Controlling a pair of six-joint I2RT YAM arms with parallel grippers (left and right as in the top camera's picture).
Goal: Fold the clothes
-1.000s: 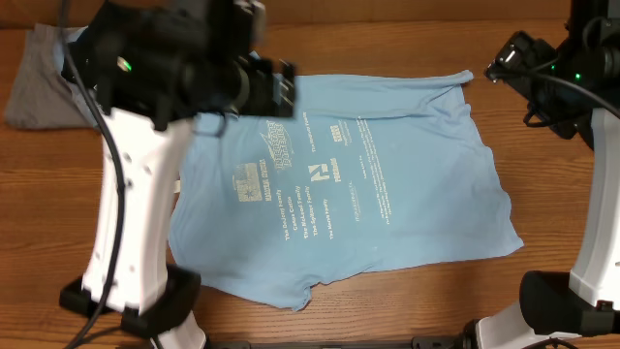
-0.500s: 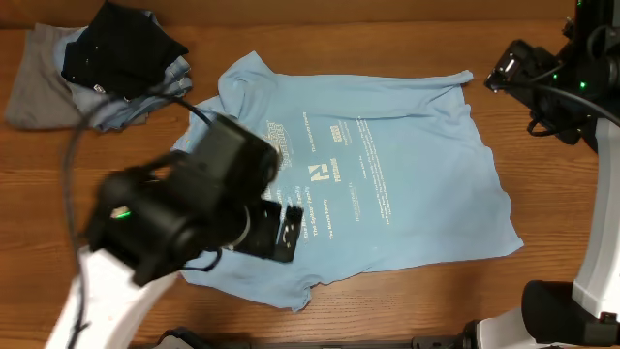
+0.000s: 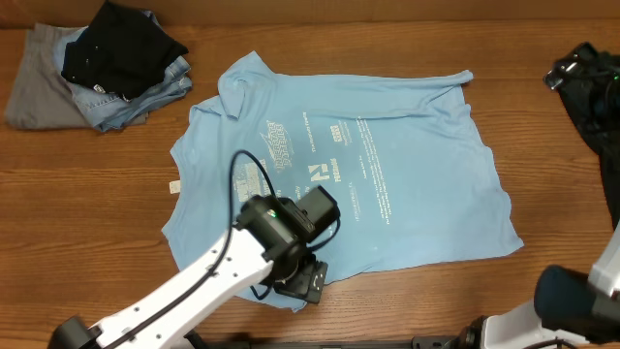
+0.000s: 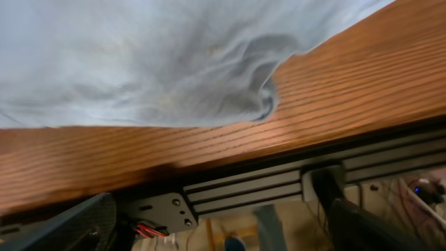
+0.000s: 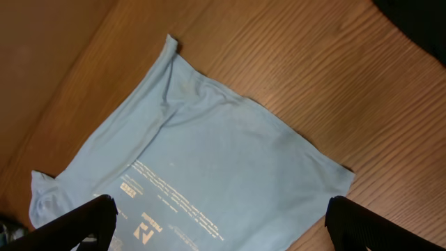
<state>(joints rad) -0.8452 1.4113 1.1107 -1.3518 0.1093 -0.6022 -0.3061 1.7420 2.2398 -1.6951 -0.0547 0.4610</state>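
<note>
The light blue T-shirt (image 3: pixel 378 184) lies spread flat on the wooden table with its small white print facing up. My left gripper (image 3: pixel 308 279) hovers over the shirt's front-left sleeve corner at the table's front edge. In the left wrist view the crumpled sleeve (image 4: pixel 209 77) is below my left gripper (image 4: pixel 216 230), whose fingers are wide apart and empty. My right gripper (image 3: pixel 570 72) is raised at the far right, off the shirt. In the right wrist view the shirt (image 5: pixel 209 160) lies below my right gripper (image 5: pixel 223 230), which is open and empty.
A pile of other clothes (image 3: pixel 107 68), grey, denim blue and black, sits at the back left corner. A metal rail (image 4: pixel 279 185) runs under the table's front edge (image 4: pixel 209 150). Bare wood (image 3: pixel 87 223) lies left of the shirt.
My left arm swung from the back-left pile down across the shirt to its front-left corner. My right arm pulled further right.
</note>
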